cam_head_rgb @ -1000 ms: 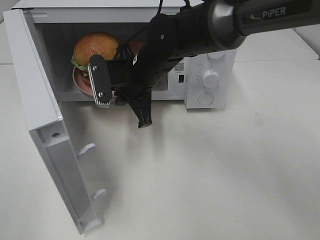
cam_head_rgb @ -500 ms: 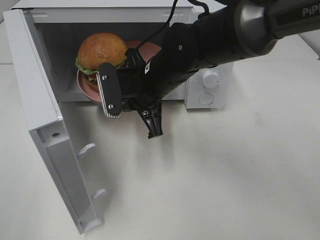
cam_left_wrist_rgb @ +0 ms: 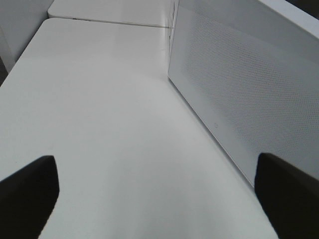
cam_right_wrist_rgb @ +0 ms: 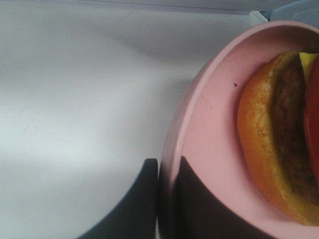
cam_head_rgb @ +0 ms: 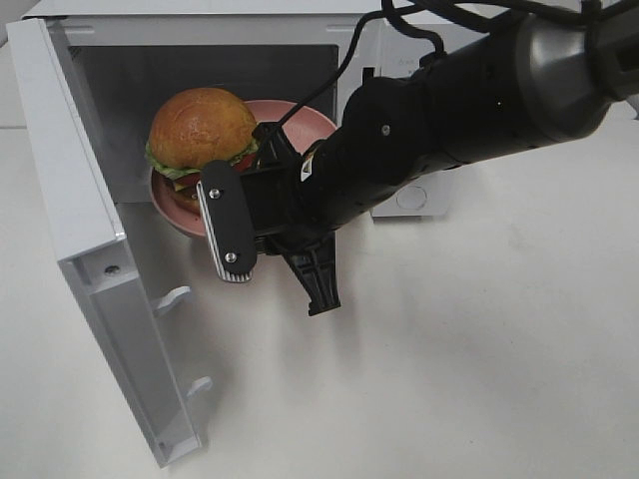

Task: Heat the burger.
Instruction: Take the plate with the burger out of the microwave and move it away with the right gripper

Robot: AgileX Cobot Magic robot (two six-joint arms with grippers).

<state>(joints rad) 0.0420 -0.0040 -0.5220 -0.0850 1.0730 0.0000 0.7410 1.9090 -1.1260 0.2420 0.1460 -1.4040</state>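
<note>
In the overhead view a white microwave (cam_head_rgb: 215, 25) fills the upper left of the frame, its door (cam_head_rgb: 100, 259) swung open toward the lower left. The burger (cam_head_rgb: 200, 130) sits on a pink plate (cam_head_rgb: 295, 120) at the mouth of the oven, left of centre in the upper half of the frame, the plate tilted and partly past the front edge of the cavity. The burger rests on the left part of the plate, its glossy bun uppermost with green lettuce and a bit of red tomato showing beneath. The right arm (cam_head_rgb: 469, 110) reaches in from the upper right corner and crosses the middle of the frame, hiding most of the microwave's control panel. The right gripper (cam_right_wrist_rgb: 167, 199) is clamped narrow on the near rim of the plate; in the right wrist view its two dark fingers (cam_right_wrist_rgb: 137, 204) pinch the pink edge between them (one outside the rim, one inside), with the burger's lower bun, patty and cheese close by on the plate surface. The left gripper (cam_left_wrist_rgb: 159, 194) is out of the overhead frame; its own camera shows its jaws spread wide with nothing between them, above the white table (cam_left_wrist_rgb: 99, 124), beside the outer face of the microwave's open door.
</note>
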